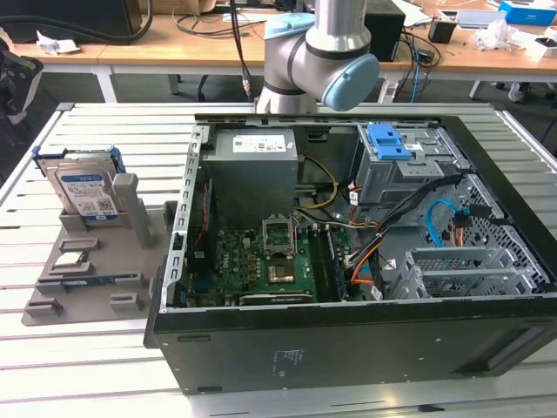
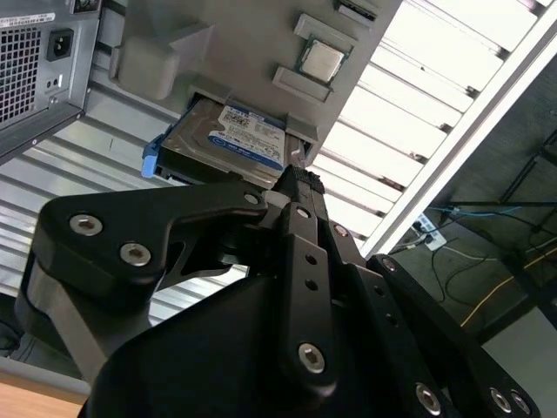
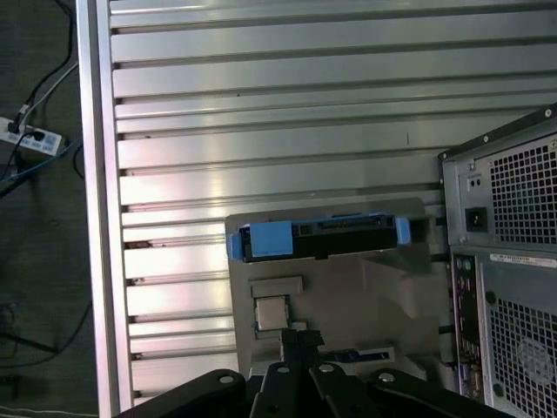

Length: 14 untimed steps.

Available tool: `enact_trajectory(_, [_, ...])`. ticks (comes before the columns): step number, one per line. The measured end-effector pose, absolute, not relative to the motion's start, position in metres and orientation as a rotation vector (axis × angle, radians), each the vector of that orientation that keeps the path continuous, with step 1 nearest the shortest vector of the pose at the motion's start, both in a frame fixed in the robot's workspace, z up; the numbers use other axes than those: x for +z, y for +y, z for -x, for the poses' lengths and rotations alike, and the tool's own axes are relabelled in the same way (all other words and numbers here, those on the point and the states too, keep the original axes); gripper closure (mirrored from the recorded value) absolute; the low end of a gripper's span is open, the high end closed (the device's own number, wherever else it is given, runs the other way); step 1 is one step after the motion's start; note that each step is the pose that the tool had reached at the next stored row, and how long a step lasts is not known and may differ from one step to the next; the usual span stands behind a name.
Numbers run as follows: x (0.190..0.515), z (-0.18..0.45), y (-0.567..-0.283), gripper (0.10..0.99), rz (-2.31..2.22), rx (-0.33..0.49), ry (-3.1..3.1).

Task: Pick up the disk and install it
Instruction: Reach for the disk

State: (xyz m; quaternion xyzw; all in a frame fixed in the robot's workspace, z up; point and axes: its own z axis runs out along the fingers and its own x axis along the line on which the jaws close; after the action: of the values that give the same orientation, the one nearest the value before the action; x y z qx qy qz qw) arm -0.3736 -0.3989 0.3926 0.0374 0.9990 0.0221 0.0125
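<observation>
While the disk stood on edge in a slot of the grey holder, on the exterior view's left just beside the open PC case, it was untouched, prob. racked upright so its top edge was free for a pinch. In the first wrist view the gripper hung clear of it w/ jaws drawn together on nothing, pointed toward the holder.

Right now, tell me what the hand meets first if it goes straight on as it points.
The hand would probably meet the grey holder tray, near the chip on it, not the disk standing in its slot; depth is unclear.
</observation>
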Motion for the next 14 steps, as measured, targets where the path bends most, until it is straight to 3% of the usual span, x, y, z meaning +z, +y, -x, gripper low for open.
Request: enact_trajectory(14, [0.392,0.401,-0.399,0.980,-0.116,0.069,3.114])
